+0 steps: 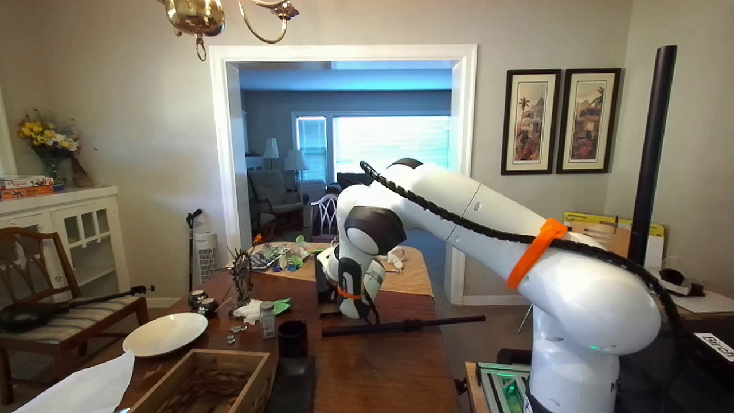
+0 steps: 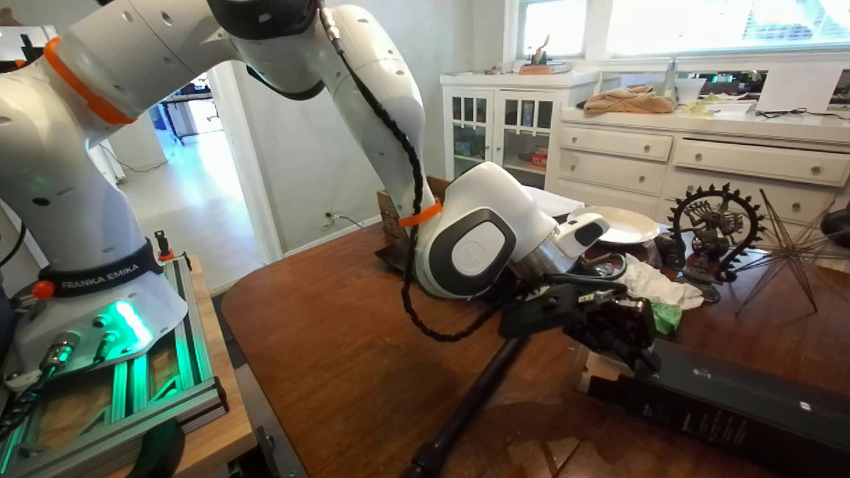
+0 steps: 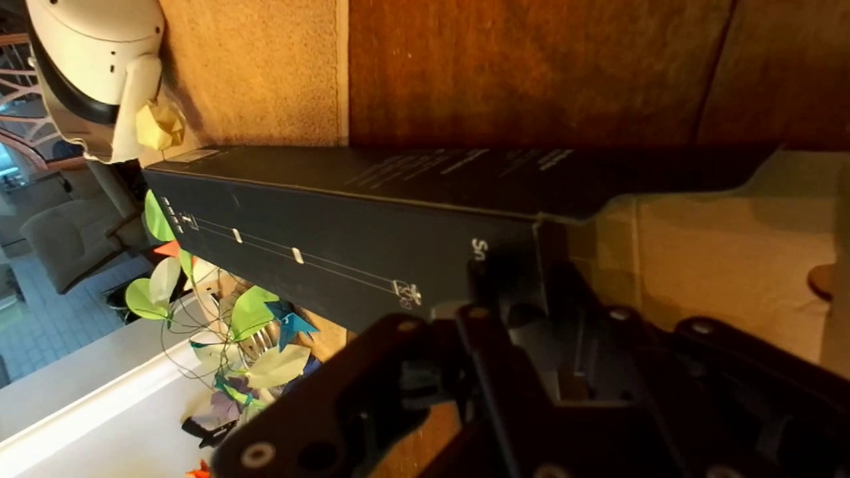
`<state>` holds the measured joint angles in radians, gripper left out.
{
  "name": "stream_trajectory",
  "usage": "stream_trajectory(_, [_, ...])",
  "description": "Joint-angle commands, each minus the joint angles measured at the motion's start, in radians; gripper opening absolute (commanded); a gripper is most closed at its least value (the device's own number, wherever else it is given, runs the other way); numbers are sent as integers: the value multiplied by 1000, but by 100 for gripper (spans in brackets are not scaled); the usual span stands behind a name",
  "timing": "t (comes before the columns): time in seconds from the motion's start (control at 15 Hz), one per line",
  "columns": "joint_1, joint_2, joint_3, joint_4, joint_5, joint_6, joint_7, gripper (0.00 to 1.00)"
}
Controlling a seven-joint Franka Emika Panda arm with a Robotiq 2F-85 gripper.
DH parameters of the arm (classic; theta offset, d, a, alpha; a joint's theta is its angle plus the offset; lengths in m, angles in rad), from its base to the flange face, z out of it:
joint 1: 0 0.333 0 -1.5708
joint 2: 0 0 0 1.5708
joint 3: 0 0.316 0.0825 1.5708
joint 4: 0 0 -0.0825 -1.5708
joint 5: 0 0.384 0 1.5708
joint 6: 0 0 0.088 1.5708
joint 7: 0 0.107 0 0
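A long black box (image 2: 737, 392) with white print lies on the wooden table. It also shows in the wrist view (image 3: 319, 226), with brown cardboard (image 3: 737, 265) at its near end. My gripper (image 3: 521, 275) is at that end. One dark finger is over the box's printed face and the other is just past its end edge. The fingertips stand apart, but the dark view hides whether they press on the box. In an exterior view the gripper (image 2: 647, 362) points down at the box end. In another exterior view the arm hides the fingertips.
A black rod (image 1: 401, 327) lies near the wrist. A black mug (image 1: 293, 339), a jar (image 1: 268, 321), a wooden crate (image 1: 258, 373), a white plate (image 1: 166, 334) and a statue (image 2: 717, 226) stand nearby. Paper leaves (image 3: 252, 315) and a white headset (image 3: 99, 46) are beyond the box.
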<state>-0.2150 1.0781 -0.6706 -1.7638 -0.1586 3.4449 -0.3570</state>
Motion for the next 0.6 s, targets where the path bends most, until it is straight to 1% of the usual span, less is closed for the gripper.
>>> stream_trajectory(0.0, [31,22,-34,-8,22,1,18,0])
stream_trajectory(0.2, [48,6,-43,-31,34,3,26,2])
stream_trajectory(0.27, [53,3,-46,-37,40,2,29,0])
stream_trajectory(0.53, [84,-22,-59,-80,56,-7,46,0])
